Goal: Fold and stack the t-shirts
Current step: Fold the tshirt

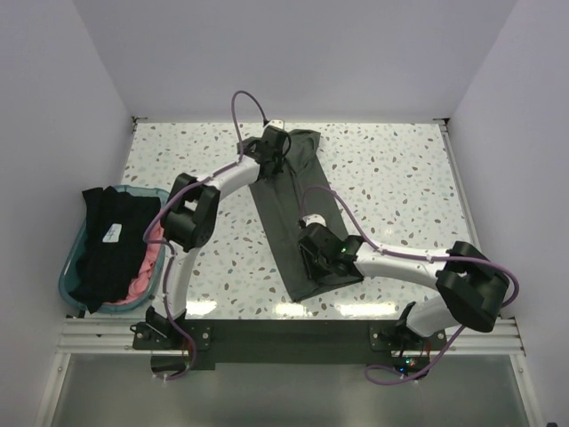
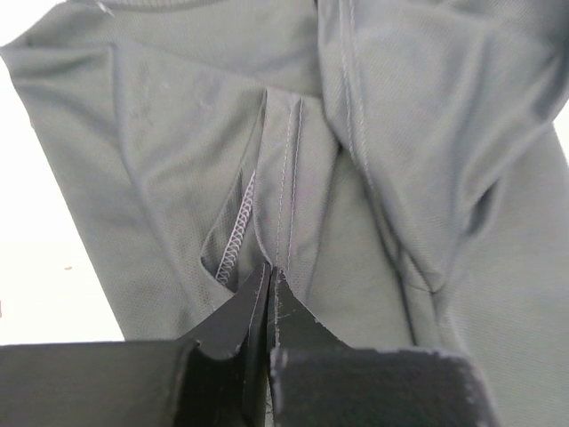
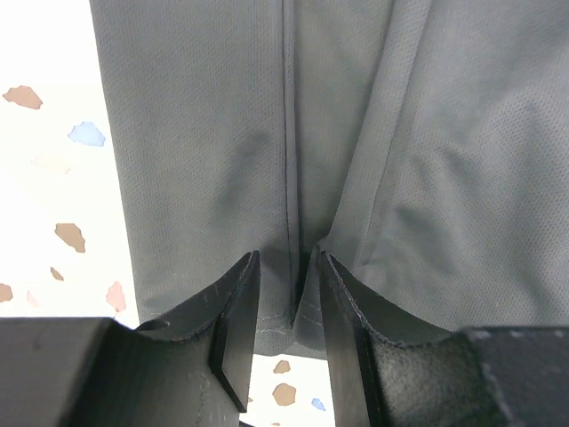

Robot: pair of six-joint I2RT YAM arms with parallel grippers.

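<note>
The olive-green t-shirt [image 1: 284, 200] lies on the table as a long narrow strip running from the far middle toward the near edge. My left gripper [image 1: 274, 147] is at its far end, shut [image 2: 269, 271] on a stitched seam of the cloth [image 2: 178, 133]. My right gripper [image 1: 313, 253] is at the near end. Its jaws [image 3: 289, 258] stand narrowly apart astride the hem, with a raised ridge of the cloth [image 3: 196, 116] between them. The black t-shirt [image 1: 111, 240] and the pink t-shirt [image 1: 147, 267] lie in the tub.
The teal tub [image 1: 67, 276] sits on the table at its left edge. The speckled white table [image 1: 400, 178] is walled by white panels on three sides. Both arms reach inward over the middle, their purple cables looping above them.
</note>
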